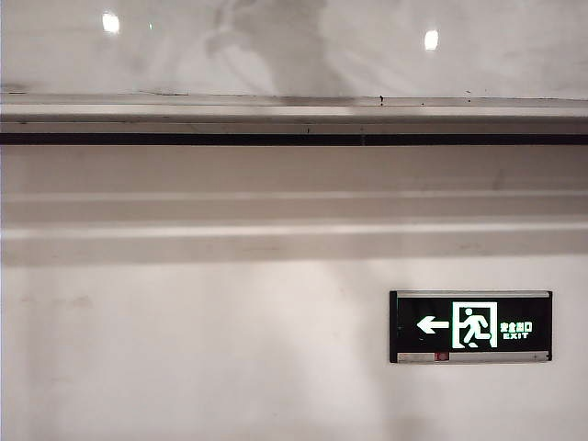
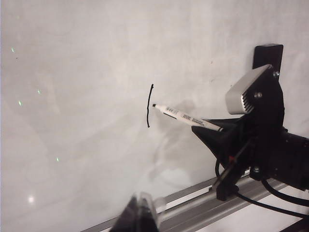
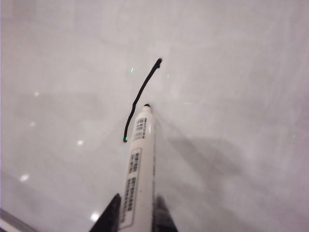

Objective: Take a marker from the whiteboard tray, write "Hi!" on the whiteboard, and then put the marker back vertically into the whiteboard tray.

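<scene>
A: Listing item 1: marker (image 3: 139,159), white barrel, black tip, pinched between the jaws of the right gripper (image 3: 136,212); tip at the whiteboard (image 2: 72,72), just at 3 o'clock of 1 black stroke (image 2: 149,106).

B: Item 2?

A: Left gripper (image 2: 140,212), low near the whiteboard tray (image 2: 193,208); only a blurred tip shows; it is closed and empty. In the exterior view the tray (image 1: 184,115) shows no arm.

An office or institutional room: wall-mounted whiteboard (image 1: 294,46) with tray (image 1: 294,115), illuminated exit sign (image 1: 470,326) on the wall below.
</scene>
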You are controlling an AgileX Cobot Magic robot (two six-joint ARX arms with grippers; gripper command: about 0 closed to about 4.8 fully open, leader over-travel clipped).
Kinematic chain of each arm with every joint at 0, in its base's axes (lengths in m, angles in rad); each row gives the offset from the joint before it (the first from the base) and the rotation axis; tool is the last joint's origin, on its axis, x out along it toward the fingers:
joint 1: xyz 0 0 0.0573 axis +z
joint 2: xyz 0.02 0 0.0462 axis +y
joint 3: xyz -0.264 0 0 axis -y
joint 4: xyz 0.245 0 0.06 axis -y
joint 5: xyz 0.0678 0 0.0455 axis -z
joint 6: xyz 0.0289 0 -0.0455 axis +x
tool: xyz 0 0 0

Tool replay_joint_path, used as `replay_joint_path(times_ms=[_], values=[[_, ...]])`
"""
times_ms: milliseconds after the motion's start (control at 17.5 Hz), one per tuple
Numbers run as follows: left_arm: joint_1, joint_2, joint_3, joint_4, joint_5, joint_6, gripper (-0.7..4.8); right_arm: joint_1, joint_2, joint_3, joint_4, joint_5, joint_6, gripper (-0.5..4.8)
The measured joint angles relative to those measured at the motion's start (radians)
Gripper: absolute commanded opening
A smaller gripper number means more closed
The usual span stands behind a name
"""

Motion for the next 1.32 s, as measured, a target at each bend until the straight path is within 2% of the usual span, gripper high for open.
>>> replay_joint_path(times_ms=[172, 343, 1316], values=[[0.000, 0.000, 0.000, 0.000, 0.000, 0.000, -0.07, -0.006, 0.000, 0.000, 0.010, -0.046, 0.000, -0.01], [0.000, 0.000, 0.000, 0.000, 0.000, 0.000, -0.07, -0.003, 0.008, 0.000, 0.011, -0.050, 0.000, -0.01], [0.000, 0.000, 0.000, 0.000, 0.000, 0.000, -0.07, -0.014, -0.044, 0.001, -0.071, 0.131, -0.010, -0.01]])
